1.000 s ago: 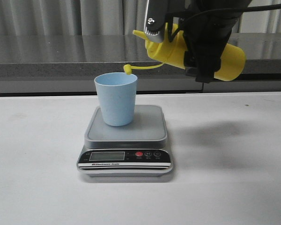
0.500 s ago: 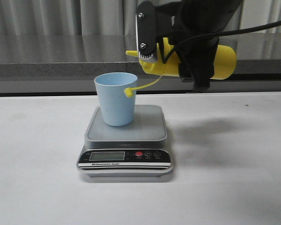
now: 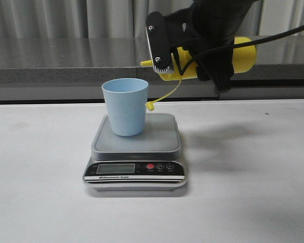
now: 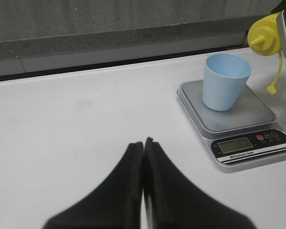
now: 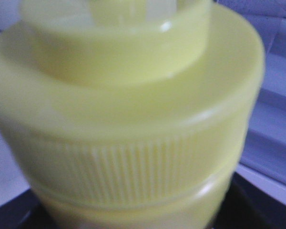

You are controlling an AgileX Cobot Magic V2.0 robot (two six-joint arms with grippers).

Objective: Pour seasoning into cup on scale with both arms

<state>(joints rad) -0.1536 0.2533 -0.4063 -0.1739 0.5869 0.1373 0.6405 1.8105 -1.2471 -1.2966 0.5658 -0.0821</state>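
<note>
The yellow seasoning bottle (image 3: 243, 53) lies about level in the air, up and to the right of the cup, with its nozzle pointing left toward the cup. My right gripper (image 3: 200, 61) is shut on its body. Its cap (image 3: 150, 106) hangs on the tether beside the cup's right wall. The light blue cup (image 3: 125, 106) stands upright on the scale (image 3: 159, 139). The bottle fills the right wrist view (image 5: 133, 119). In the left wrist view my left gripper (image 4: 143, 142) is shut and empty over the bare table, left of the scale (image 4: 238, 117), the cup (image 4: 226, 81) and the bottle's nozzle (image 4: 264, 36).
A grey ledge (image 3: 50, 71) runs along the back edge of the white table (image 3: 40, 192). The scale's black panel (image 3: 135, 169) with its display faces the front.
The bottle has tipped: its nozzle end came down and its base rose to about level. The cap swung down from above the cup's rim to beside the cup's wall.
</note>
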